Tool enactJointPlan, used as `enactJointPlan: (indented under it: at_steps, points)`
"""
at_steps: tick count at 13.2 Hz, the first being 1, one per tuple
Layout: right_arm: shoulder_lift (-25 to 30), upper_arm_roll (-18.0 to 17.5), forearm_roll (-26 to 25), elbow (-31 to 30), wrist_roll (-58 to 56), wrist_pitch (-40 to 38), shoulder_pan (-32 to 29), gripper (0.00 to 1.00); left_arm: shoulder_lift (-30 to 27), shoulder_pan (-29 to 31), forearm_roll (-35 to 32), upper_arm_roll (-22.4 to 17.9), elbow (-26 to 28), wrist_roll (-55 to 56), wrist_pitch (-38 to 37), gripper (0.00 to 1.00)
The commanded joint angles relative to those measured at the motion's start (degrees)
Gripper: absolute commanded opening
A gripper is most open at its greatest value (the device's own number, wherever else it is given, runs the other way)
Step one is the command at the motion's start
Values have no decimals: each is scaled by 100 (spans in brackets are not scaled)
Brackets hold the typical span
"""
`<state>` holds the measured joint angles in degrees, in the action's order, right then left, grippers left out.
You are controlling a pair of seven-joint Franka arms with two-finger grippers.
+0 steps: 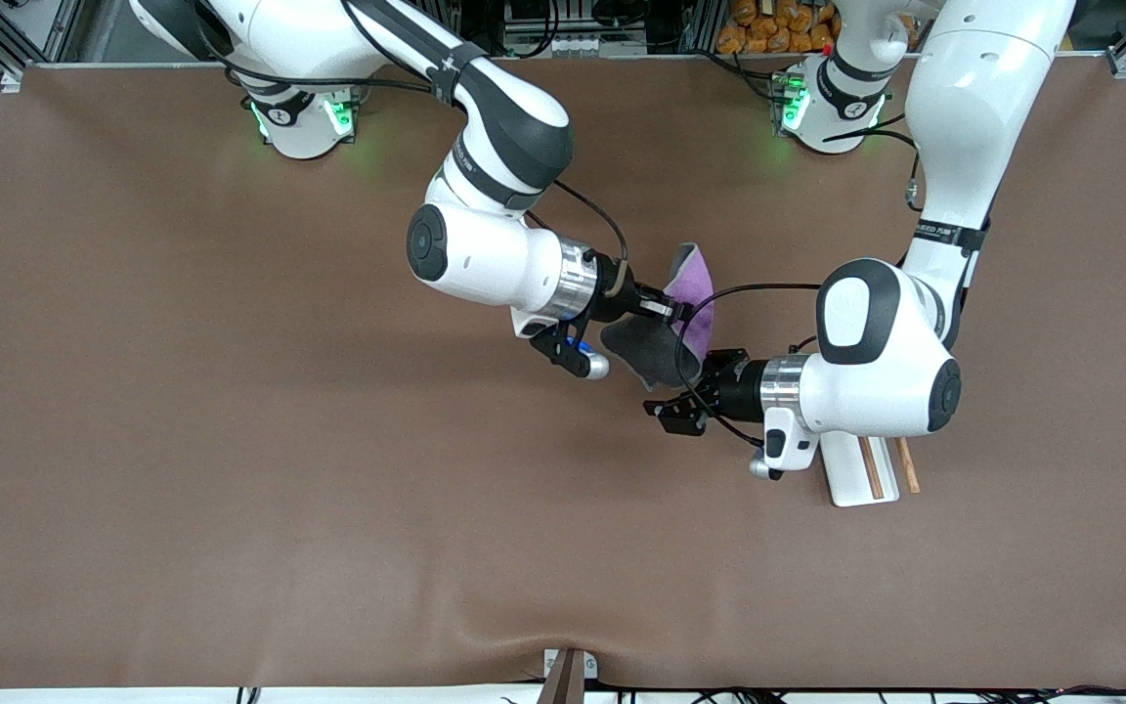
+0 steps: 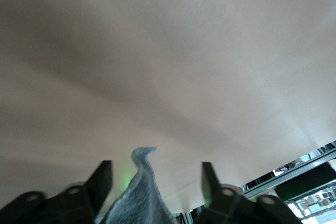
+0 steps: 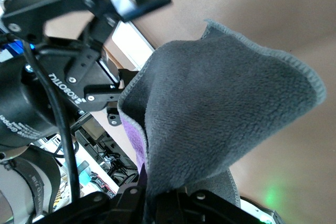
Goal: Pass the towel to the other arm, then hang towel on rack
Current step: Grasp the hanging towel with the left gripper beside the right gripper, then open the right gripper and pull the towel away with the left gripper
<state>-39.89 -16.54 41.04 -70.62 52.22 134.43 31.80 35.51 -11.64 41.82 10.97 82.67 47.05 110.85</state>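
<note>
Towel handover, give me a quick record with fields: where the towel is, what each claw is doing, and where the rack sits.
towel: in the air over mid-table, grey face and purple face both showing
right claw: shut on the towel
left claw: fingers apart around the towel's hanging edge, not yet clamped
rack: on the table toward the left arm's end, partly under the left arm
</note>
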Motion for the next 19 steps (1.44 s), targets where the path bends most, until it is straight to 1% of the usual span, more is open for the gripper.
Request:
enactJointPlan:
  at_steps: [1,3,5,6,8,11,12,13,16,19]
  points:
    - [-63,28,-140,109,174,48,63,0,-79,91,81,-16,-66,102,-440,55]
    - [-63,28,-140,109,174,48,63,0,-114,109,81,-16,-75,102,-573,39]
    - [-63,28,-140,109,174,48,54,0,-123,109,46,-24,-75,94,-660,16]
    - [-63,28,-140,109,174,48,63,0,-149,126,28,-50,-75,93,-705,10]
    - [-63,28,-140,109,174,48,54,0,-158,161,2,-86,-93,67,-749,0]
    - [-63,28,-140,101,165,39,37,0,-289,311,10,-51,-110,41,-819,0]
    - [-54,20,-140,101,148,31,-7,44,-377,311,10,-42,-110,49,-819,0]
    - [-36,28,-175,101,156,31,-7,99,-482,320,10,-51,-110,49,-819,0]
    - [-1,20,-500,101,139,31,-51,100,-808,346,-16,-112,-110,-55,-819,0]
    - [113,20,-527,74,113,-31,-332,100,-1036,636,-16,-165,-110,-643,-819,0]
